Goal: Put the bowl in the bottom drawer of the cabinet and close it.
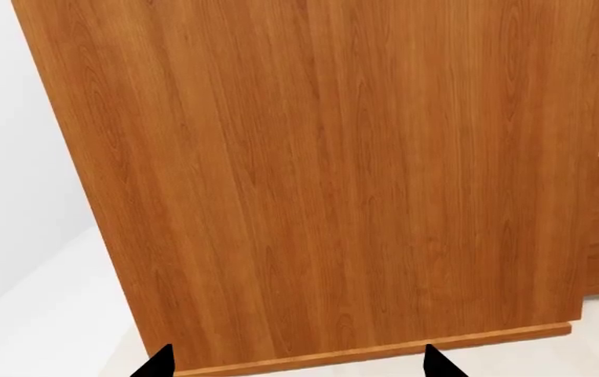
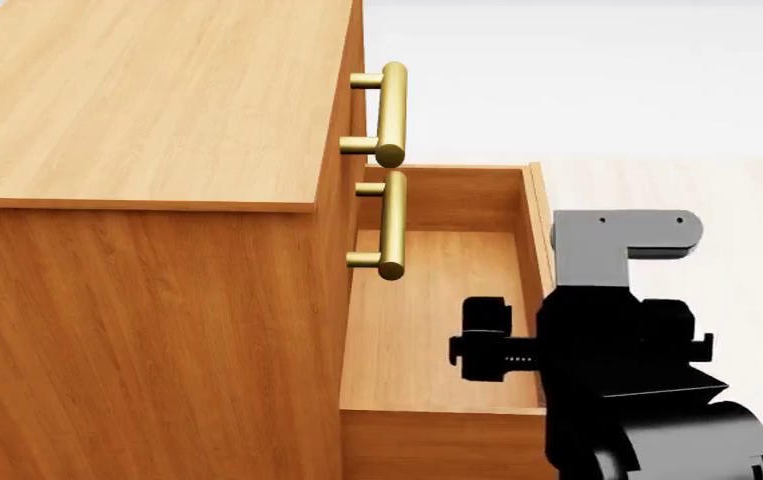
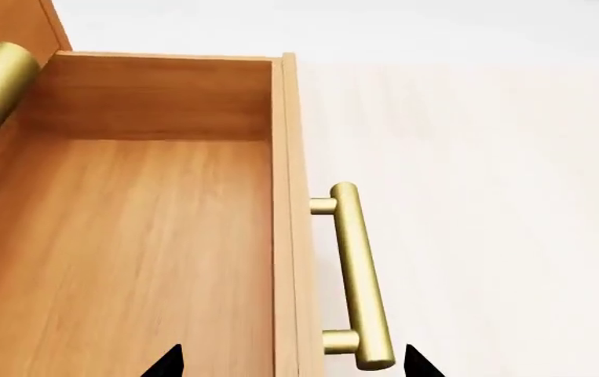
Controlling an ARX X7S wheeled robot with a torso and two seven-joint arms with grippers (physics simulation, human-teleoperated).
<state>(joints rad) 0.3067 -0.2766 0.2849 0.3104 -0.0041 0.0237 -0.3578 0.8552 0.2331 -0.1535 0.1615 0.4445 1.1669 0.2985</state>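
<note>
While the bottom drawer (image 2: pixel 441 300) stands pulled out from the cabinet (image 2: pixel 141 250), its inside shows only bare wood and the bowl is in no view. At three o'clock of the drawer front, the right gripper (image 3: pixel 290 363) has its fingers spread around the brass handle (image 3: pixel 354 275). Facing the cabinet's side, the left gripper (image 1: pixel 297 365) also has spread fingers.

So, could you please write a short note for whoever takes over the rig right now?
Left gripper: open, holding nothing, facing the cabinet side panel.
Right gripper: open, holding nothing, above the front edge of the bottom drawer, by its handle.
The bottom drawer is pulled out and looks empty where visible. The two upper drawers are shut.
The bowl is not visible in any view.
Done: drawer opened.
Left: find and pick up the bowl, place it in the drawer, push the drawer closed.
</note>
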